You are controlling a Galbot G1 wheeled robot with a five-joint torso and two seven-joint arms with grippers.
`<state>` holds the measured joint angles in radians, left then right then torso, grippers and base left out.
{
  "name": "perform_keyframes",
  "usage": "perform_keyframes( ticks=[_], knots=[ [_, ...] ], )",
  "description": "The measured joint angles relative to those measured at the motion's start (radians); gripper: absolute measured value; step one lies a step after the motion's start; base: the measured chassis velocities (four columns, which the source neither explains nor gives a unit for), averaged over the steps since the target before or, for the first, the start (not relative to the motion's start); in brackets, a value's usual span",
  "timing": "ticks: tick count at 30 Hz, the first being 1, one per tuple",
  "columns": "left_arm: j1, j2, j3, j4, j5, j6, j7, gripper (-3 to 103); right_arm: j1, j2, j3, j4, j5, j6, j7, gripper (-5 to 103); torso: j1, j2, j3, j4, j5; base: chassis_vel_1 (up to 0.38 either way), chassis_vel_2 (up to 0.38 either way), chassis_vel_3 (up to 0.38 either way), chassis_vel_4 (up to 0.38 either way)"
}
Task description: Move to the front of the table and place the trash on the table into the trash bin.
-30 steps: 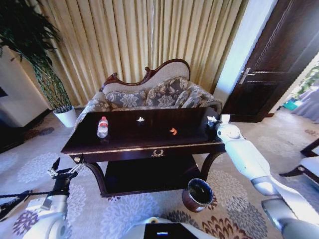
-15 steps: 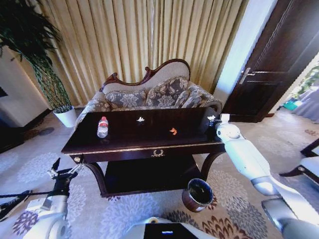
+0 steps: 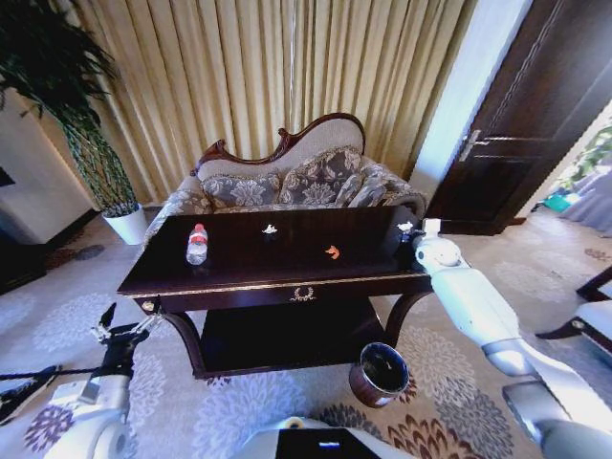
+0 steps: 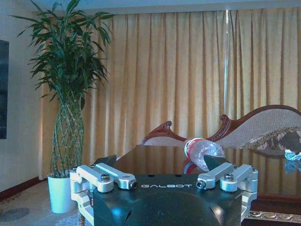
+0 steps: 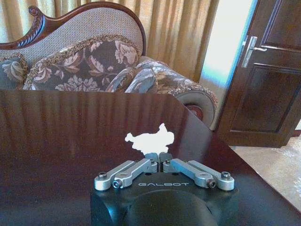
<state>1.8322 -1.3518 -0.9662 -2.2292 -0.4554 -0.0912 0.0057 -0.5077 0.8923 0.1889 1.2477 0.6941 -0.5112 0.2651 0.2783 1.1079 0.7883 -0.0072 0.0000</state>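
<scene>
At table [image 3: 239,273] right end: right tool [image 5: 159,156] (fingertips together) pinching paper scrap [image 5: 149,139].

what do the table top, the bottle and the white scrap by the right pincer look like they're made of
Table: seemingly dark wood, lacquered; it mirrors the sofa and curtains. Bottle: clear, crinkled plastic, red cap. White scrap: probably crumpled paper, matte with a ragged outline, lying at the closed tips of the right pincer.

Bottle [image 3: 196,244] on table [image 3: 287,283] left; trash bin [image 3: 379,375] front-right, on floor.
</scene>
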Motion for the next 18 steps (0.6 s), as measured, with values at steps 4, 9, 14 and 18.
perform_keyframes(
  ticks=[4,9,14,18],
  knots=[
    [-0.003,0.005,0.0,0.0,-0.001,0.001,0.0,100,-0.003,-0.004,0.002,0.004,0.005,0.0,-0.001,1,0.0,0.0,0.0,0.0001,0.0,0.0,0.0,0.0,0.0],
    [-0.006,0.005,-0.001,0.0,-0.002,0.003,0.0,100,-0.007,-0.01,0.004,0.015,0.015,0.0,-0.002,1,0.0,0.0,0.0,0.0,0.0,0.0,0.0,0.0,0.0],
    [-0.006,0.005,-0.001,-0.001,-0.002,0.004,0.0,100,-0.023,-0.014,0.014,0.038,0.028,0.005,-0.005,1,0.0,0.0,0.0,0.0001,0.0,0.0,0.0,0.0,0.0],
    [-0.006,0.006,0.0,-0.002,-0.002,0.004,0.0,100,-0.069,-0.026,0.038,0.086,0.034,0.062,-0.031,1,0.0,0.0,0.0,0.0002,-0.0001,0.0,0.0,0.0,0.0]
  ],
)
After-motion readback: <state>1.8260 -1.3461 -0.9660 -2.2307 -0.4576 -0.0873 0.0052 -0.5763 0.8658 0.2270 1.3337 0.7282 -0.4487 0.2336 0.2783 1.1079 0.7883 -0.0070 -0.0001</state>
